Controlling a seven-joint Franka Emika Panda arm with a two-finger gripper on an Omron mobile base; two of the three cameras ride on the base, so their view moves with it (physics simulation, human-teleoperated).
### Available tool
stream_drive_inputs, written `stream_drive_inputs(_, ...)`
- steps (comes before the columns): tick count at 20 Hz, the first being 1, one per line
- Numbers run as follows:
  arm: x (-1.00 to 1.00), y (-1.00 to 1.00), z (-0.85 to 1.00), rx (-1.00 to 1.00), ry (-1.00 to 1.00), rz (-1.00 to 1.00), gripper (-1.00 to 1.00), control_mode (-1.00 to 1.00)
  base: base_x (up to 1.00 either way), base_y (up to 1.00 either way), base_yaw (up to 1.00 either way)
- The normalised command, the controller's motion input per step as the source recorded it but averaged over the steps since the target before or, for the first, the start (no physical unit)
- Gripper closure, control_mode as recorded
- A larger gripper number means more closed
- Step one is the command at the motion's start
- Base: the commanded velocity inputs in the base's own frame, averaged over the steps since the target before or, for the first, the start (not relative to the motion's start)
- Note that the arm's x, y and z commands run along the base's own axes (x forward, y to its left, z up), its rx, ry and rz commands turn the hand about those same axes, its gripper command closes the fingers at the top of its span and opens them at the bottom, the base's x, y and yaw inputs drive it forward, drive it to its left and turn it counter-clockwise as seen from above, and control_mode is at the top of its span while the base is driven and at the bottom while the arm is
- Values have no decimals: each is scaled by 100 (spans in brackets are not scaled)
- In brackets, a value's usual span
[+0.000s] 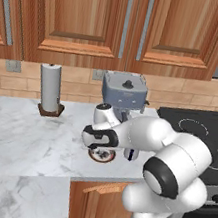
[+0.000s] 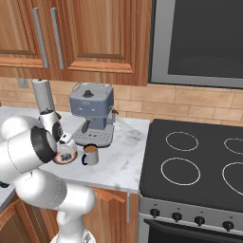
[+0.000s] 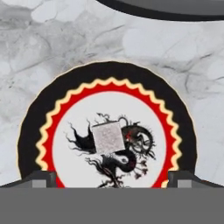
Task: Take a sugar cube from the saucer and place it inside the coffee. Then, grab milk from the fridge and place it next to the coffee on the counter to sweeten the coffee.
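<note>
Gripper (image 3: 112, 181) hangs directly over the saucer (image 3: 30, 127), jaws spread wide, the two dark fingertips (image 3: 37, 178) standing at opposite edges of the plate with nothing between them. A pale grey sugar cube (image 3: 107, 138) lies at the saucer's middle, on a black swirling dragon-like design ringed by a red and cream zigzag border and a black outer band; no writing can be read on it. The saucer sits on the white marble surface (image 1: 20, 136) near its front edge. Just beside it stands the white coffee mug (image 2: 90, 154), brown liquid showing, handle turned towards the saucer. Behind them stands the blue-grey espresso machine (image 2: 91, 114), unlabelled. Farther left is a paper towel roll (image 1: 49, 89) on a brown base, against the tiled backsplash.
</note>
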Motion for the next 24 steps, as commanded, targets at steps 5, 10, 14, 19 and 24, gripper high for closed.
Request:
stream_drive_inputs(5,3,0,-15,0,-2,0,-100,-100,0,0,0)
stream_drive_inputs(10,11,0,-14,0,-3,0,100,-100,0,0,0)
stream_drive_inputs(14,22,0,-7,0,-3,0,100,-100,0,0,0)
stream_drive_inputs(19,7,0,0,0,0,0,100,-100,0,0,0)
stream_drive_inputs(24,-8,-1,11,0,-4,0,100,-100,0,0,0)
